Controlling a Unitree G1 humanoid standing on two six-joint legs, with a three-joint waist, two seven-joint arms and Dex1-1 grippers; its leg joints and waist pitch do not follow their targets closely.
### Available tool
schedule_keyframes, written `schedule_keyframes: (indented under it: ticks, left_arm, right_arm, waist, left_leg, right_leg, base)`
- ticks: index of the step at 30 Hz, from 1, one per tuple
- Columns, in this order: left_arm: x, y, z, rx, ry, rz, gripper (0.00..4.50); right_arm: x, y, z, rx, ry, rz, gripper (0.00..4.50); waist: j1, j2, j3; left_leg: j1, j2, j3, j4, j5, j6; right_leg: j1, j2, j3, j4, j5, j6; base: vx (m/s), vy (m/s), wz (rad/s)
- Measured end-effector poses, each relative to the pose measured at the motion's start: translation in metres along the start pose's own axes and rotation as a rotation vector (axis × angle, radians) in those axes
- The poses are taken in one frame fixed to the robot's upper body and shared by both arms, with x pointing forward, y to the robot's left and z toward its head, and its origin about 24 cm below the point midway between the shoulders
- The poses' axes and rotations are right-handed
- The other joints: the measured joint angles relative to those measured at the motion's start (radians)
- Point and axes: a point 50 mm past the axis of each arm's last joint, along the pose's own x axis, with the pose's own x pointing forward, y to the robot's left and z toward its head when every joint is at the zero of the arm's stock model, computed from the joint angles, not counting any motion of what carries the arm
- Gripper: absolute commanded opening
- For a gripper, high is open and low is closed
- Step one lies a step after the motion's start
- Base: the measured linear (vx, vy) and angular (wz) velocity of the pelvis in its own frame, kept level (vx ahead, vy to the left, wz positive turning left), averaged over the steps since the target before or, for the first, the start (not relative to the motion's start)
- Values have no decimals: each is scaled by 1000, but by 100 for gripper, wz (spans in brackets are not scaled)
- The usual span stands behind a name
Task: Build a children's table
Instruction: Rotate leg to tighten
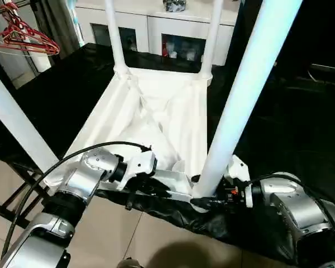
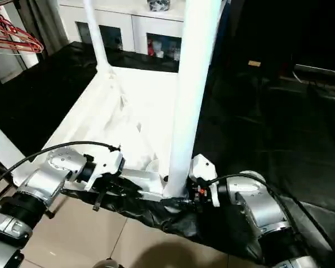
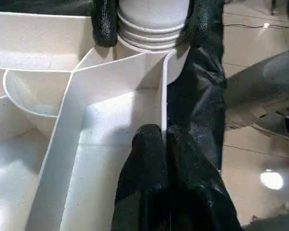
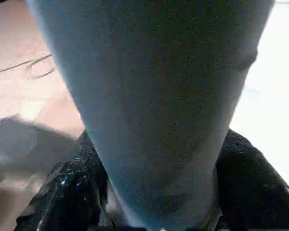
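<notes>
Looking at it, the top lies upside down on black cloth. Left gripper pinches its rim wall shut; right gripper straddles the leg base. Probably light, stiff, slippery plastic, so grab low.

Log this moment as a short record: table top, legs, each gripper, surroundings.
table top: white table top lies upside down, ribbed underside up, on a black sheet
legs: two far legs stand in the far corners; a near-left leg stands up too
near-right leg: near-right leg stands at its corner socket
left gripper: left gripper shut on the top's near edge wall
right gripper: right gripper has a finger on each side of the near-right leg's base
surroundings: white cabinet; red hangers
</notes>
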Motion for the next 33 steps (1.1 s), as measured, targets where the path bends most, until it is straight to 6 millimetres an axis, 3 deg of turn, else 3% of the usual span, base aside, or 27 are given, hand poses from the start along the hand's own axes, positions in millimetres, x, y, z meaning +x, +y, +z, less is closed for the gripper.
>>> schedule_keyframes:
  ticks: [7, 15, 18, 22, 23, 24, 26, 29, 33]
  left_arm:
    - [6, 16, 3, -35, 7, 225, 0]
    - [32, 30, 13, -73, 13, 440, 0]
    - [44, 33, 18, -80, 13, 509, 0]
    - [49, 33, 21, -77, 8, 526, 0]
    - [49, 33, 21, -77, 7, 525, 0]
    - [49, 33, 21, -76, 6, 524, 0]
    - [50, 33, 22, -67, 5, 516, 0]
    - [49, 32, 22, -56, 4, 502, 0]
    - [43, 31, 20, -28, 10, 462, 0]
  right_arm:
    - [20, -24, -3, 105, -98, -389, 263]
    - [46, -50, 5, 217, -137, -804, 263]
    - [52, -57, 8, 246, -134, -932, 263]
    - [52, -58, 8, 232, -135, -968, 263]
    - [52, -58, 9, 224, -139, -969, 319]
    - [51, -58, 9, 220, -141, -969, 333]
    - [50, -56, 7, 211, -146, -953, 333]
    - [45, -55, 5, 198, -150, -913, 378]
    - [35, -52, 4, 178, -159, -787, 386]
  waist:
    - [-39, -12, 2]
    - [-50, -8, -1]
    - [-47, -4, -3]
    - [-42, 5, -5]
    - [-41, 7, -4]
    - [-41, 9, -4]
    - [-40, 9, -4]
    - [-37, 10, -4]
    - [-38, 11, -3]
  left_leg:
    - [3, 0, -2, -3, 1, -1]
    - [3, -3, -2, -4, 1, -1]
    - [3, -5, -1, -5, 1, -1]
    - [2, -7, -1, -5, 1, -1]
    - [2, -8, -1, -5, 1, -1]
    - [1, -9, -1, -5, 1, -1]
    - [1, -10, -2, -5, 1, -1]
    - [0, -10, -2, -5, 0, -1]
    - [0, -10, -2, -5, 0, -1]
  right_leg:
    - [0, 1, 0, 0, 3, 3]
    - [0, 0, 2, -1, 4, 3]
    - [0, -2, 2, -2, 3, 4]
    - [1, -3, 3, -2, 3, 4]
    - [1, -3, 3, -2, 3, 4]
    - [1, -3, 3, -2, 3, 4]
    - [1, -3, 3, -3, 2, 5]
    - [1, -3, 3, -3, 2, 5]
    - [0, -3, 3, -3, 2, 6]
  base:
    - [0, 0, 0]
    - [0, 0, 0]
    - [0, 0, 0]
    - [0, 0, 0]
    - [0, 0, 0]
    - [0, 0, 0]
    - [0, 0, 0]
    - [0, 0, 0]
    - [0, 0, 0]
